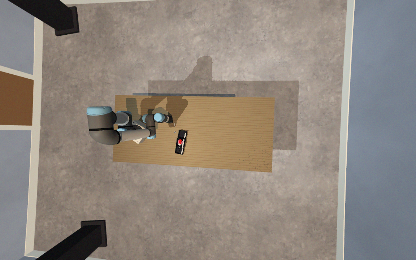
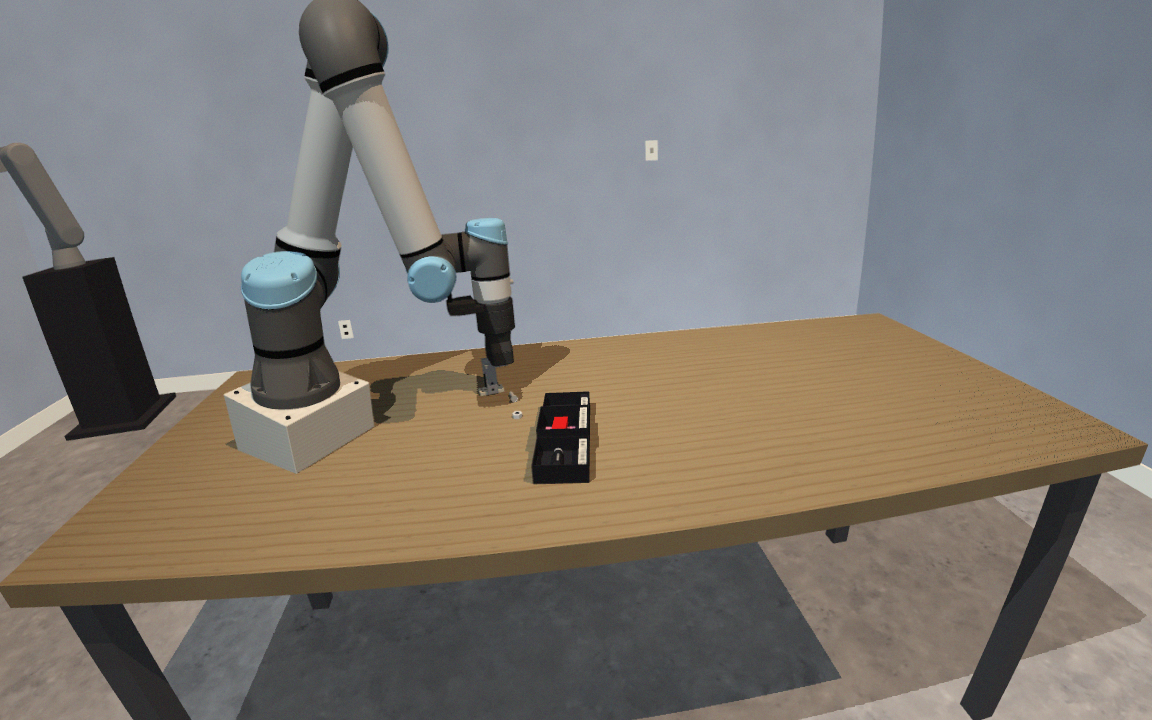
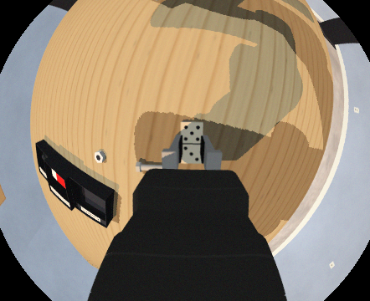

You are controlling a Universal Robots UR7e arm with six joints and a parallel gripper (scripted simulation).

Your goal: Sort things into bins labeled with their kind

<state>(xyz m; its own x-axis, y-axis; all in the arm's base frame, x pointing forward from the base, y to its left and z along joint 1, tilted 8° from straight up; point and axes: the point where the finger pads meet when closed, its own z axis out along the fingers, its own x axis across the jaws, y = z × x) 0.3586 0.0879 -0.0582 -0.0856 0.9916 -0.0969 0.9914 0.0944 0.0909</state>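
My gripper (image 2: pixel 490 387) (image 3: pixel 191 143) is low at the table, shut on a white domino (image 3: pixel 192 133) with black pips, one finger against each long side. A grey bolt (image 1: pixel 174 124) (image 2: pixel 513 397) (image 3: pixel 148 167) lies just beside one finger, partly hidden in the wrist view. A hex nut (image 1: pixel 174 132) (image 2: pixel 516 414) (image 3: pixel 100 156) lies between bolt and bins. Three black bins stand in a row. The near bin (image 2: pixel 560 475) holds a small grey thing. The middle bin (image 2: pixel 583 418) holds a red and white thing (image 1: pixel 180 141) (image 2: pixel 559 422) (image 3: pixel 60 180). The far bin (image 3: pixel 110 207) looks empty. Labels are unreadable.
The wooden table (image 1: pixel 229 129) (image 2: pixel 741 429) carries everything. The robot's pale base block (image 2: pixel 298 434) stands on its left part. The table's back edge lies beyond the gripper. Arm shadows cover the wood around the domino.
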